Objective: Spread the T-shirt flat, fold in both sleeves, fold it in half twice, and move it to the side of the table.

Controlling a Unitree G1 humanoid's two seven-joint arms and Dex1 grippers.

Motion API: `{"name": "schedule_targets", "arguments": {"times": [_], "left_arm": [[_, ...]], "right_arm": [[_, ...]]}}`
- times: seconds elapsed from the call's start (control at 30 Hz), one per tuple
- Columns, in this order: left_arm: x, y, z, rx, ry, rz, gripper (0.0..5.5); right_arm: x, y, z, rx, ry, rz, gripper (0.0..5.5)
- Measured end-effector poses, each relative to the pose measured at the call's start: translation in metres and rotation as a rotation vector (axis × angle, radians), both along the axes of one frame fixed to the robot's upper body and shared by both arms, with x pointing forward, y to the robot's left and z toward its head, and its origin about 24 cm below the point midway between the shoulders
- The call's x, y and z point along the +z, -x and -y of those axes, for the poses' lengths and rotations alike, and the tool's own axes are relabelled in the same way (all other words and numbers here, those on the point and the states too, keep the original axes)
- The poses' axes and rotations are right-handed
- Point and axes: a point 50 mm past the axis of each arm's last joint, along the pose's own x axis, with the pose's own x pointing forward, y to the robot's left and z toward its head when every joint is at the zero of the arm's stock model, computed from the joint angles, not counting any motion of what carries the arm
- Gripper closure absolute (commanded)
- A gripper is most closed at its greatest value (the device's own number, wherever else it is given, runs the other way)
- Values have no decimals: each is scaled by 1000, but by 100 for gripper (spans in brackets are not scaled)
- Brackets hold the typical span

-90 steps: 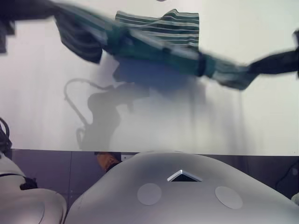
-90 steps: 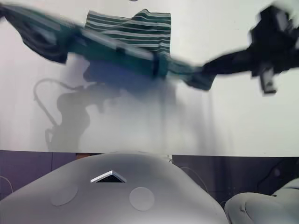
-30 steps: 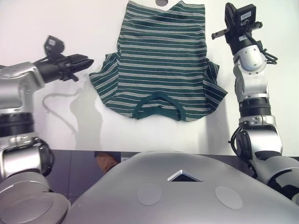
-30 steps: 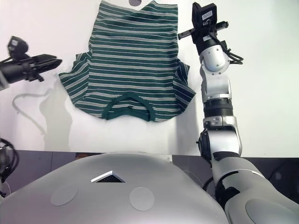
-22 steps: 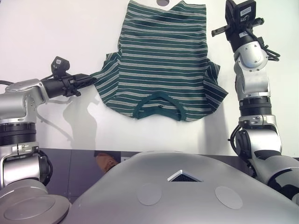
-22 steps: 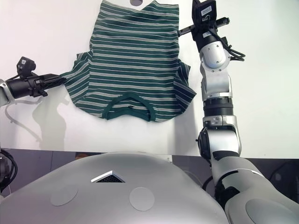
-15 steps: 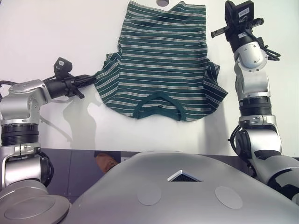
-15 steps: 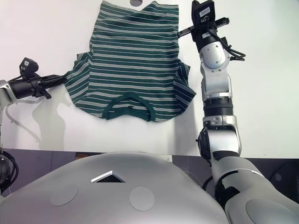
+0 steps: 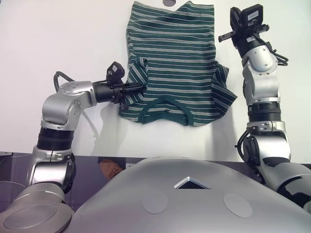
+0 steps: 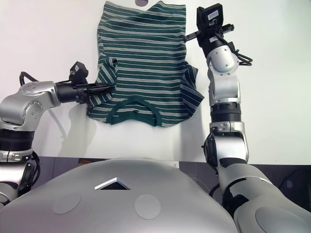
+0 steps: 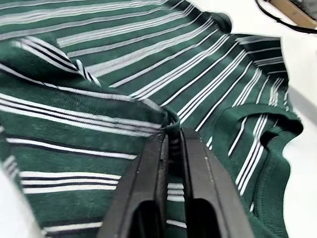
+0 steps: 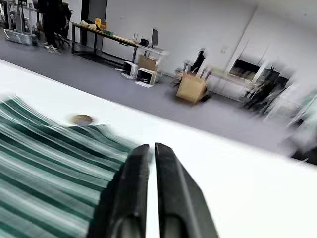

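Since half a second ago my left arm has swung in from the side and dragged the left sleeve (image 9: 135,85) over the chest of the shirt; the right arm barely budged. Going big to small: one white table (image 9: 43,39), its far side cut off at the top of the head views. One green striped T-shirt (image 9: 170,53) lies flat in the middle of it, collar (image 9: 164,108) toward me, far hem right at the frame edge. Whatever fabric sits under the doubled-over sleeve is hidden from me. The right sleeve (image 9: 224,94) lies crumpled and partly folded over on itself. Two grippers: the left gripper (image 11: 173,133) is clamped on the sleeve's hem, cloth bunched between its two black fingers. The right gripper (image 12: 149,147) hangs above the table just beside the shirt's far right corner, fingers pressed together with nothing in them. One small round mark (image 12: 81,119) sits on the table just past the hem, half cut off in the head views. The room (image 12: 198,59) beyond the table is smeared, so I can only vaguely make out desks and boxes.
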Motion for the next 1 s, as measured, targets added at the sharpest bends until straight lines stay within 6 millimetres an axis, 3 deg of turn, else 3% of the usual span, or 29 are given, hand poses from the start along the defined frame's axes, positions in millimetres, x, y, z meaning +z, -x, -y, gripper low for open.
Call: {"name": "schedule_targets", "arguments": {"times": [0.07,0.17,0.3,0.43,0.7,0.8,0.9,1.0], "left_arm": [[-3,3,-1,10,-4,-13,460],[9,7,-3,22,46,28,460],[21,4,-6,48,77,59,460],[20,5,-6,51,72,47,460],[19,5,-5,49,58,58,460],[18,4,-5,62,49,64,460],[18,4,-5,63,50,67,460],[14,5,-4,54,46,62,460]], "right_arm": [[-9,32,23,60,-111,-146,424],[-19,99,57,155,-223,-430,359],[-27,135,51,246,-232,-617,359],[-31,138,35,315,-101,-623,359],[-30,129,32,341,151,-582,531],[-28,129,28,373,204,-580,548],[-28,122,39,312,222,-566,548],[-26,111,73,166,271,-565,548]]}}
